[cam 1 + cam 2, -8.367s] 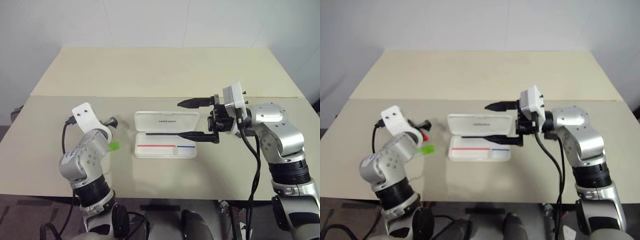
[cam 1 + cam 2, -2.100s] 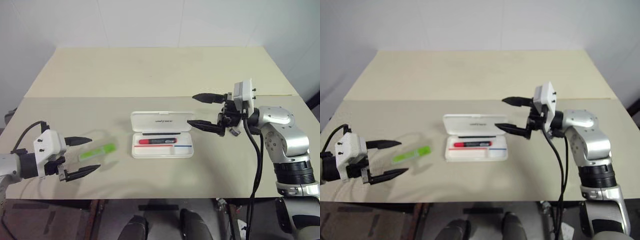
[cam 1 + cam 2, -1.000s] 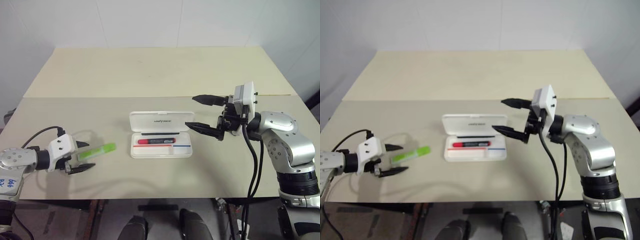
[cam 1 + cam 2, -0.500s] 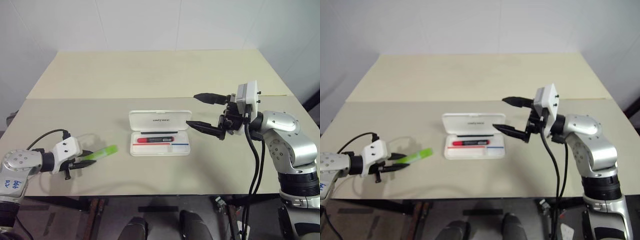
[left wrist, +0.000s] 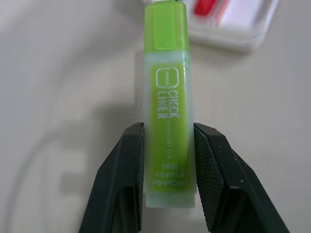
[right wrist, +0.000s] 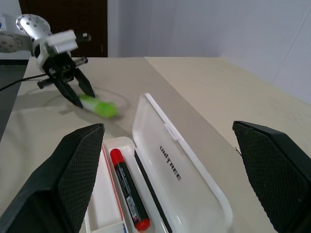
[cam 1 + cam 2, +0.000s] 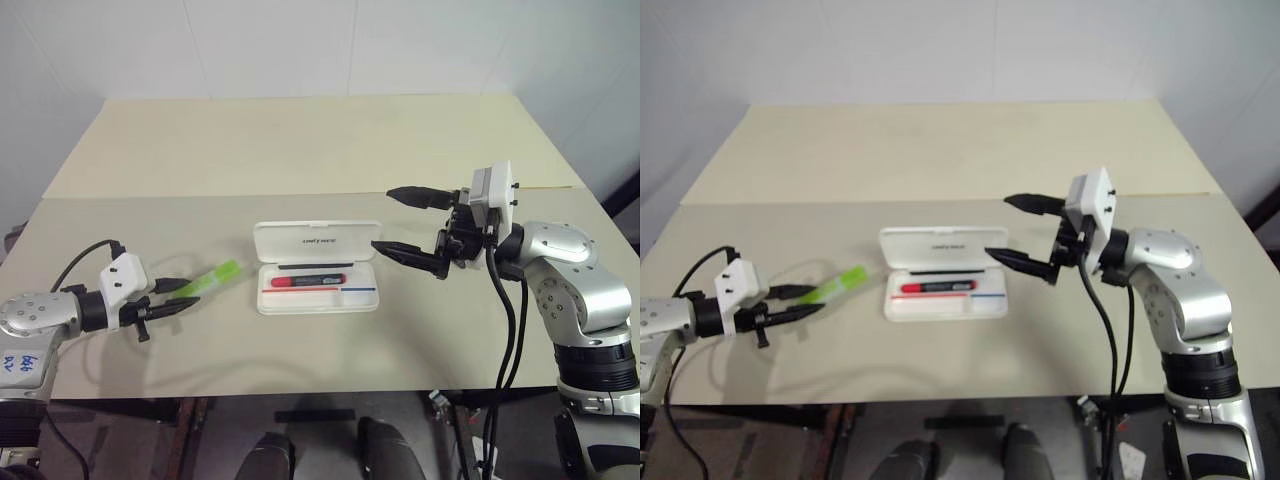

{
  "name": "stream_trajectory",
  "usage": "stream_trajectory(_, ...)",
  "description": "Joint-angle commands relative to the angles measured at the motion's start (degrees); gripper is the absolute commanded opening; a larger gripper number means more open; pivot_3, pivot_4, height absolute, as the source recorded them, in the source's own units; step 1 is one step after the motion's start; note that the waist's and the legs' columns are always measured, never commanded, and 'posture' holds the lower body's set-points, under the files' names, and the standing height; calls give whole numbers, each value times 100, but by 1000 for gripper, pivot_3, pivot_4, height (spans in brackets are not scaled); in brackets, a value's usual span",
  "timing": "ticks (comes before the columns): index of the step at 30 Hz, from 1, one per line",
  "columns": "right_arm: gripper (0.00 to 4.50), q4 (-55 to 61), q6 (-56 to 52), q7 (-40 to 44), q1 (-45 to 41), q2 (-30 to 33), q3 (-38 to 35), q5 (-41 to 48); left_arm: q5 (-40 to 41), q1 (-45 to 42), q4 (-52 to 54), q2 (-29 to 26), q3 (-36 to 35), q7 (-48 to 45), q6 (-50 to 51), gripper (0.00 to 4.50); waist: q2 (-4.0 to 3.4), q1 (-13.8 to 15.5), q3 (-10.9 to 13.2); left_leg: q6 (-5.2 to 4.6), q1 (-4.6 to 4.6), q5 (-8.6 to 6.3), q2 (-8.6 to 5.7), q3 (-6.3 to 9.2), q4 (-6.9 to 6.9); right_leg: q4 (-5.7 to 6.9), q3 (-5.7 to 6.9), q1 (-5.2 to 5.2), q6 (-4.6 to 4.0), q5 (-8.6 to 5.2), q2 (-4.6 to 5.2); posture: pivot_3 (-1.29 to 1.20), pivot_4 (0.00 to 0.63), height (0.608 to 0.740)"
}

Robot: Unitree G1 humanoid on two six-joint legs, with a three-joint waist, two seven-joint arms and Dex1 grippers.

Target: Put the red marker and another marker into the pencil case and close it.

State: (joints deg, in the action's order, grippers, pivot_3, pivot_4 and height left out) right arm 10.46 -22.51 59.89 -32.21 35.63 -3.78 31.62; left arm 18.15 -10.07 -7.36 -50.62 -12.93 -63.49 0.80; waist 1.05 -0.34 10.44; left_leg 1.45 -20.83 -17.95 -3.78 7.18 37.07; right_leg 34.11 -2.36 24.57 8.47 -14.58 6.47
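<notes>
You are looking at a beige tabletop (image 7: 300, 150) filling mid-frame. The flat white plastic hinged pencil case (image 7: 318, 268) is lying open at centre, lid up toward the back. The short thick red marker with a black barrel (image 7: 308, 281) is resting inside its tray. At right of centre the right gripper (image 7: 398, 222) is hovering beside the case, jaws spread wide, holding nothing. At lower left the left gripper (image 7: 187, 294) is pinching the light lime-green highlighter (image 5: 168, 107), lifting it clear of the table.

One red marker (image 7: 310, 281), one green marker (image 7: 213, 276), one open case (image 7: 317, 266), one table (image 7: 300, 140), two grippers: left (image 7: 181, 293), right (image 7: 397, 222).
</notes>
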Motion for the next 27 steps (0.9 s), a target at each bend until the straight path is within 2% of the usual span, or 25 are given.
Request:
stream_trajectory(1, 4500, 70, 66, -26, -8, 42, -109, 42, 290, -35, 503, -66, -133, -222, -85, 1045, 0, 5, 0, 1, -6, -1, 2, 0, 0, 0, 1, 2, 0, 0, -1, 0, 150, 740)
stream_trajectory(5, 4500, 111, 47, -31, 39, 69, -141, 59, 414, -7, 1053, -145, 15, -462, 103, 1045, 0, 11, 0, 8, -29, 3, 25, -1, 3, 1, 6, 16, 2, 1, -1, 0, 150, 740)
stream_trajectory(13, 4500, 237, 29, -67, 169, 111, -217, 115, -105, -456, 1322, -112, 764, -386, 300, 1045, -1, 15, 0, 10, -34, 2, 12, -5, 3, -7, 6, 15, 2, 1, -7, 0, 150, 740)
stream_trajectory(19, 4500, 321, 2, -85, 272, 179, -303, 164, -375, -1238, 1231, 229, 1383, -178, 652, 1045, 0, 25, 0, 10, -33, 2, 4, -3, 9, -3, 8, 12, 4, 2, -10, 0, 150, 740)
stream_trajectory(27, 4500, 442, -58, -39, 501, 432, -426, 205, -669, -1906, 863, 664, 2033, -291, 645, 1045, -1, 21, 0, 13, -34, 4, 4, -8, 9, -4, 5, 13, 6, 3, -13, 0, 150, 740)
